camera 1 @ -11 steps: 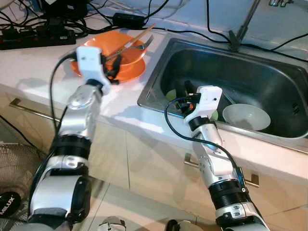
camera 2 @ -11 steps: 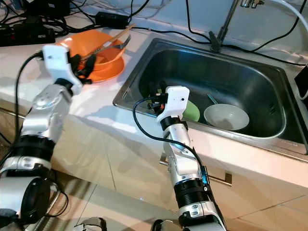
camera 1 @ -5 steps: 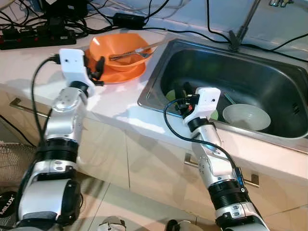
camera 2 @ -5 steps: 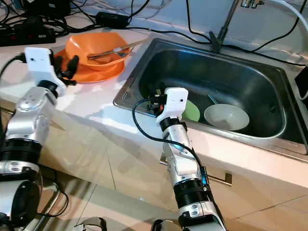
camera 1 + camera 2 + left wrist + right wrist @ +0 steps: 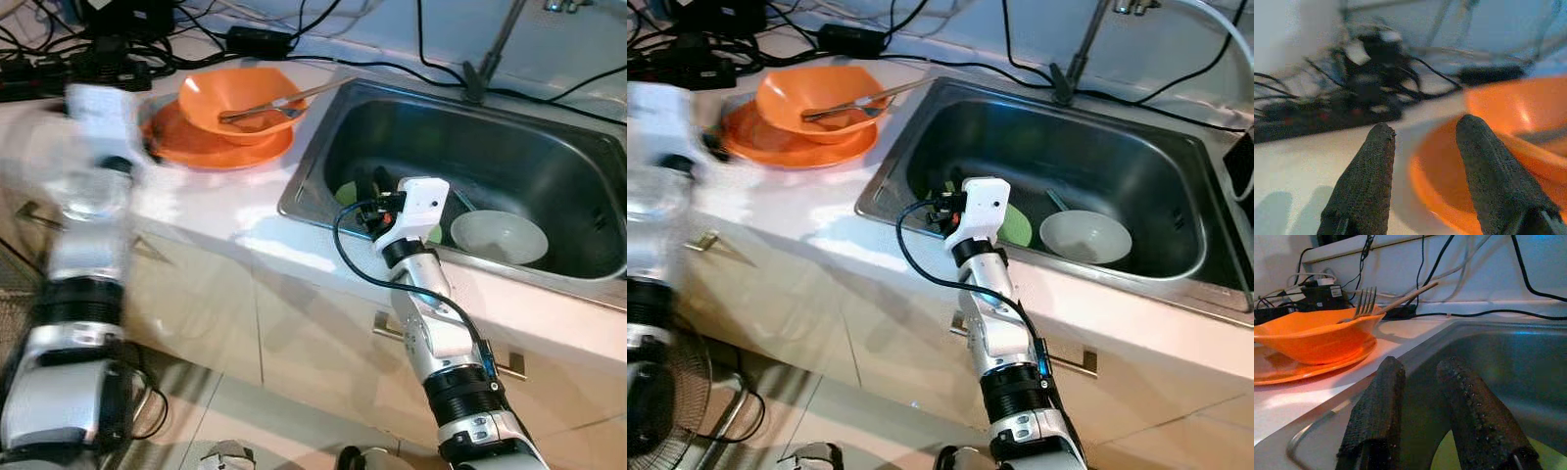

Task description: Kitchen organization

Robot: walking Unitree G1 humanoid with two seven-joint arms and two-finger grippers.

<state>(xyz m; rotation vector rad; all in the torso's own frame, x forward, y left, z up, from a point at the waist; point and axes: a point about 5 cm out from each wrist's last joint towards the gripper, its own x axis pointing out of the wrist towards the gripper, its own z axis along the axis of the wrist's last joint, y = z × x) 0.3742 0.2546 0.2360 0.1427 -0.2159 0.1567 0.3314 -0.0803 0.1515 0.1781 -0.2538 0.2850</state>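
An orange bowl (image 5: 240, 98) sits on an orange plate (image 5: 186, 147) on the white counter, left of the sink (image 5: 549, 147). A fork and a wooden utensil (image 5: 284, 100) lie across the bowl. My left arm (image 5: 93, 127) is blurred at the counter's left end. My left gripper (image 5: 1422, 126) is open and empty, just short of the plate's rim (image 5: 1425, 191). My right gripper (image 5: 367, 186) is held over the sink's left part, open and empty, above a green dish (image 5: 1017, 227). A white bowl (image 5: 498, 237) lies in the sink to its right.
Black cables and a power strip (image 5: 59, 78) crowd the back of the counter. A tap stem (image 5: 495, 49) rises behind the sink. A drawer handle (image 5: 392, 333) juts from the cabinet front below. A fan (image 5: 666, 392) stands on the floor at the left.
My left arm has pulled back leftward from the orange bowl, leaving the fork and wooden utensil lying across it. The right arm has stayed in place.
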